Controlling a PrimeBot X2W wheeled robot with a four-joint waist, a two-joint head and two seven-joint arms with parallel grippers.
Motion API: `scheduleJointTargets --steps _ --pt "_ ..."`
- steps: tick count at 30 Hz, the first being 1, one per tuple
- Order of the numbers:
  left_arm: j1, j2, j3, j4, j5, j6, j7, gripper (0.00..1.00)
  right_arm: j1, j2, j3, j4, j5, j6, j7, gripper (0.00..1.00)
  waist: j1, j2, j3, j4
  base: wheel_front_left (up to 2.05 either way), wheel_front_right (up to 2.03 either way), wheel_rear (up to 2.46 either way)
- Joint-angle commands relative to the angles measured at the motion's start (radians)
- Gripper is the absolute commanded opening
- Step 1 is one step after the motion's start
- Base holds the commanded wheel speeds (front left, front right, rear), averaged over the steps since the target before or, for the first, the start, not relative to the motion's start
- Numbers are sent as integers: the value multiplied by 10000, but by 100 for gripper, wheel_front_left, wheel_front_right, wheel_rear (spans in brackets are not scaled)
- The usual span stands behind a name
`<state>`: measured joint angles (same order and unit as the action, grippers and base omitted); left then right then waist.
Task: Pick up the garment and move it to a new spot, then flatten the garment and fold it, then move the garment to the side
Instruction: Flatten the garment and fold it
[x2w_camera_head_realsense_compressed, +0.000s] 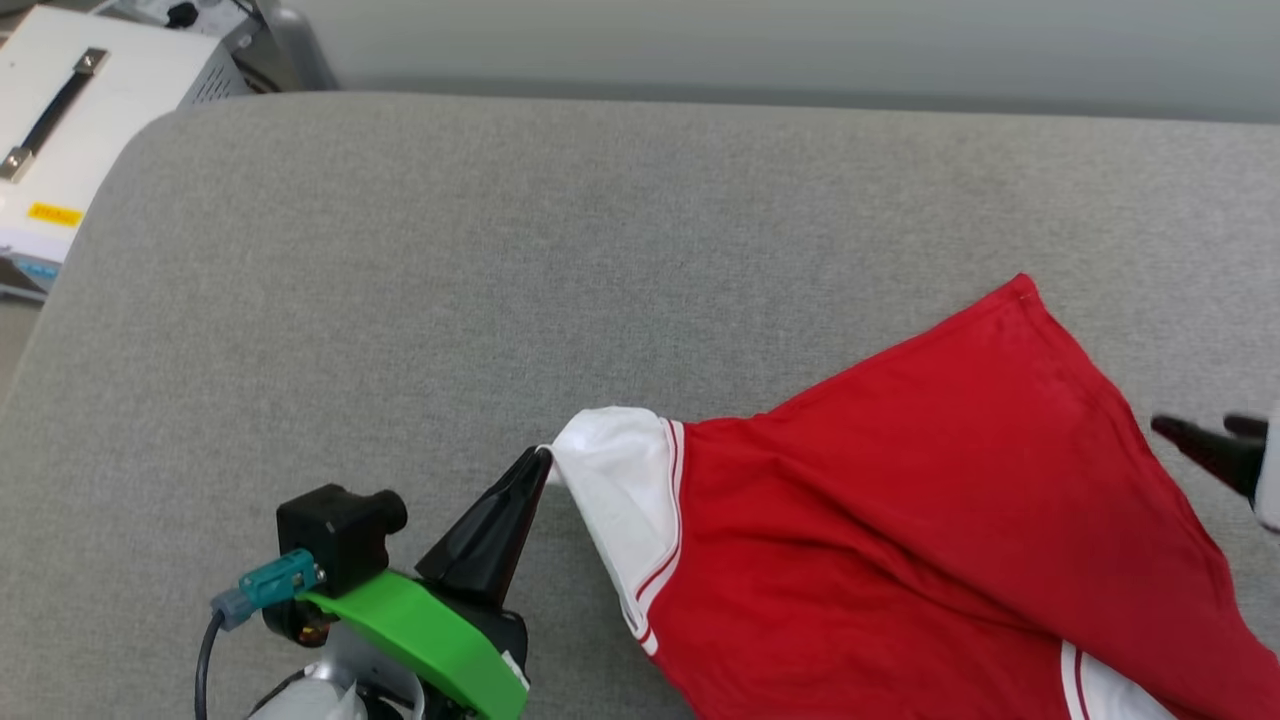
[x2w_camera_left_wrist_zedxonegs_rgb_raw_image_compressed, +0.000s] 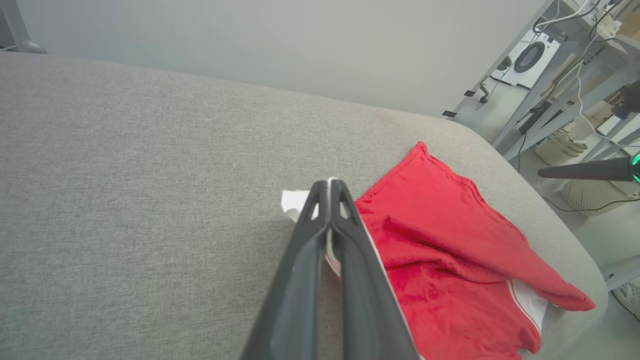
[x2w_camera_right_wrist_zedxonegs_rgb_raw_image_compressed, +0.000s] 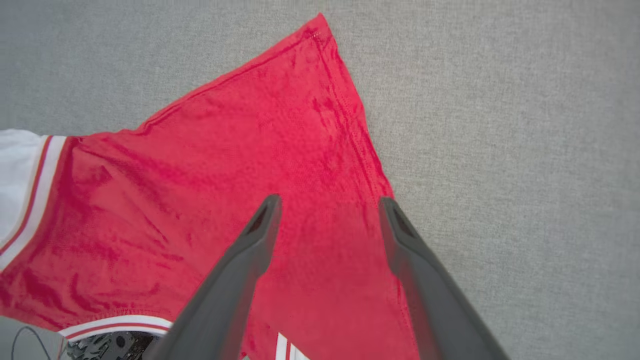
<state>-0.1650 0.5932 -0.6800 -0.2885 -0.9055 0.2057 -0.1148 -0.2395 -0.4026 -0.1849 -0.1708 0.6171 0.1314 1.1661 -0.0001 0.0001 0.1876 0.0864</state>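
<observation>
Head view has the garment lying on the grey padded surface, over on the robot's right and toward the near edge, with a good chunk of it running off the bottom of the picture. It's the red side that's up. One red corner pokes toward the far side, and a white sleeve with red-white striped trim sticks out on the left end. A bit of a second white sleeve peeks out at the bottom right.

The left gripper has its two dark fingers pressed together right on the tip of that white sleeve. Left wrist view backs this up: the left gripper is pinched closed with a sliver of white cloth caught between the fingers, and the garment spreads away to the right of them, rumpled.

The right gripper comes in from the right edge, next to the garment's red side edge. In the right wrist view its fingers are spread wide apart with nothing between them, and the right gripper hangs over the garment near that edge.

Off past the far left corner sits a white case with a dark handle.
</observation>
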Motion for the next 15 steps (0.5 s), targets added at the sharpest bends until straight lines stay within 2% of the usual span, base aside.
scheduleJointTargets --steps 1,9,10,15 --pt "-216 7 -9 -75 134 -80 -41 0 -471 -24 186 113 -172 -7 46 100 1 -1 543 326 0 0 0" --pt "-751 -112 -56 -243 337 -240 -22 0 -2634 -290 946 1667 -944 -7 112 100 1 -1 1789 1165 0 0 0" --pt "-949 -262 -84 -162 381 -357 -130 0 -3432 -578 1198 2682 -1424 -7 67 100 1 -1 2307 1647 0 0 0" --pt "-1068 -434 -164 9 393 -489 -235 0 -3766 -748 1327 3459 -1651 -7 -92 100 1 -1 2540 1984 0 0 0"
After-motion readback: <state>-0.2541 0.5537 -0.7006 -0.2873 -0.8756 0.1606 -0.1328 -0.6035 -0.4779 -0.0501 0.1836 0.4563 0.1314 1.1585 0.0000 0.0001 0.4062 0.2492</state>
